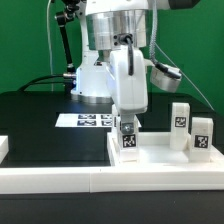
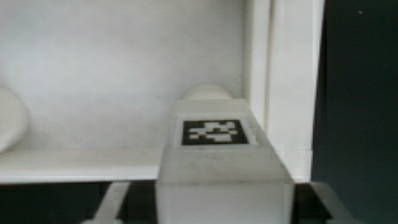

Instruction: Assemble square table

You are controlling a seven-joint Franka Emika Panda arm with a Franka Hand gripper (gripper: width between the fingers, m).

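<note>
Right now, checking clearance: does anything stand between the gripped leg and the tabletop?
Nothing visible. The leg in the gripper is over bare tabletop beside its rim; two other legs stand apart, toward the exterior view's right.

The square tabletop looked like smooth white plastic with a matt finish; the legs were the same white plastic, each bearing a flat black-and-white printed tag; the counter was matt black; the marker board looked thin, flat and paper-like; the arm's shell was glossy white plastic.
</note>
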